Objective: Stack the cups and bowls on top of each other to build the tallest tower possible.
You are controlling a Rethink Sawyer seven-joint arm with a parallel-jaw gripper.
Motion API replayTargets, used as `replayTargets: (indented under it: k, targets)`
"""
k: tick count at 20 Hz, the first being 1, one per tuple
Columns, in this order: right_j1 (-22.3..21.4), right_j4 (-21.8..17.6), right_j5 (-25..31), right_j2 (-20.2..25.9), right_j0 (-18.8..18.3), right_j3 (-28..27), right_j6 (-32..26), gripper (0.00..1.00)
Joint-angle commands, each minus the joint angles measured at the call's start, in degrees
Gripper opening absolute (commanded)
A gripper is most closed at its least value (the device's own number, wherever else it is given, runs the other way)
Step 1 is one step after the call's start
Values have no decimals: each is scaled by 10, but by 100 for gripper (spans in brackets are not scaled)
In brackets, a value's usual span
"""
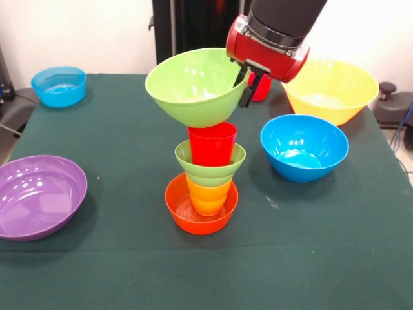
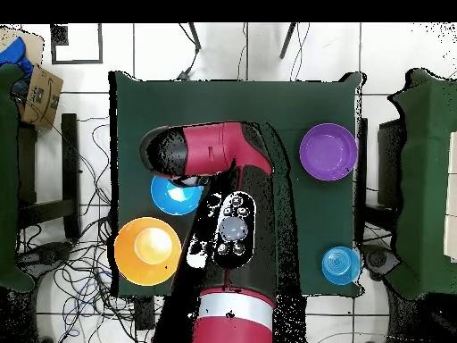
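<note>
1. Largest risk: the big green bowl (image 1: pixel 193 87) tips off. It is held tilted just above the red cup (image 1: pixel 212 143), only its narrow base over the cup's mouth, with the hand (image 1: pixel 250 84) pinching its right rim. If the hand lets go off-centre, the wide bowl likely rolls off and falls to the table (image 1: pixel 129 258).
2. Next: the whole tower (image 1: pixel 205 177) topples. It stands mid-table: orange bowl (image 1: pixel 200 213) at the bottom, yellow-orange cup (image 1: pixel 208 197) in it, small green bowl (image 1: pixel 210 169) on that, red cup on top. Any sideways push from the held bowl would lever the narrow stack over.
3. Smaller: a fingertip snags the rim on withdrawal and drags the bowl along. The fingers straddle the wall, one inside and one outside, so a clean vertical exit seems needed.
4. Minor: a falling bowl strikes the blue bowl (image 1: pixel 303 147), which stands near the tower's right. The yellow bowl (image 1: pixel 332 90), purple bowl (image 1: pixel 39 194) and small blue bowl (image 1: pixel 59 85) stand well apart, unlikely to be hit.
5. Overhead view: the arm (image 2: pixel 223 156) hides the tower, so centring cannot be checked there.
</note>
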Motion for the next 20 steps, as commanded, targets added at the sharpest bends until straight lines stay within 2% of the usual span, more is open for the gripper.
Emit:
replayTargets:
  k: [1,16,20]
  targets:
    - [-11,2,-57,32,-12,54,29,0]
    - [-11,1,-105,28,-6,72,42,0]
    - [-12,-2,-102,23,-3,72,41,0]
